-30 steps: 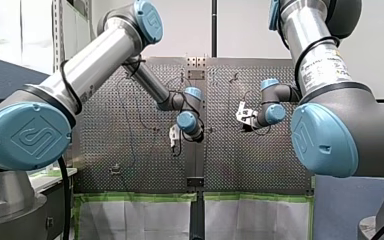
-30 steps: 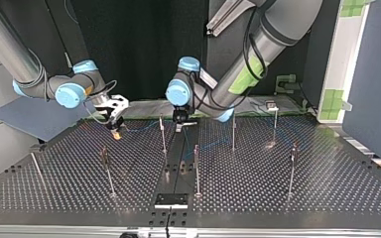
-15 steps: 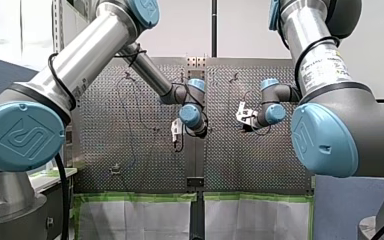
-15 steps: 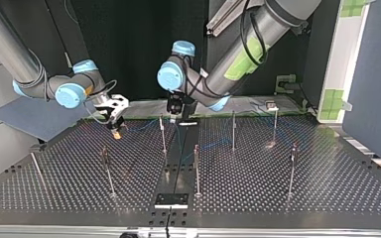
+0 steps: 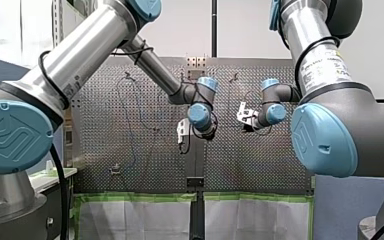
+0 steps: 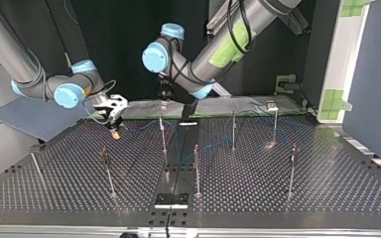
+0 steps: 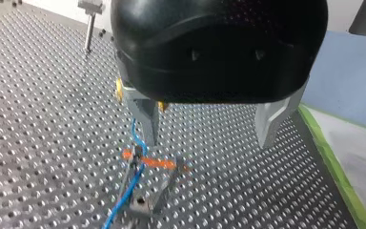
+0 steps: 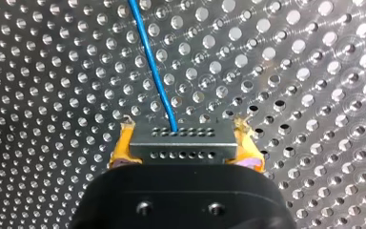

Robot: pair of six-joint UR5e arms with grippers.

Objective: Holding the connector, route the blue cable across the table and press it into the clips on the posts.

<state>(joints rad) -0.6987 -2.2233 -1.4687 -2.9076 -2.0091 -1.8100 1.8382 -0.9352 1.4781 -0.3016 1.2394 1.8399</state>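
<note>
Right gripper (image 8: 184, 131): in the right wrist view you'll find its yellow pads (image 8: 122, 145) clamped on both ends of the grey connector (image 8: 183, 145), which is held just above the perforated table (image 8: 314, 71). The blue cable (image 8: 150, 62) leaves the middle of the connector and runs away ahead of the gripper, over the holes. In the top view this gripper sits at the left, toward the far edge of the table, well apart from the near posts (image 6: 197, 168). Left gripper (image 7: 208, 142): the metal fingers (image 7: 147, 119) are spread wide with nothing between them. Just below one finger you'll see a post clip (image 7: 147, 163) with orange parts. The cable comes down behind that finger, meets the clip and carries on toward the table. You cannot tell whether it is seated in the clip. In the top view the left gripper hangs over a far post (image 6: 162, 134) near the table's middle, clear of its top.
</note>
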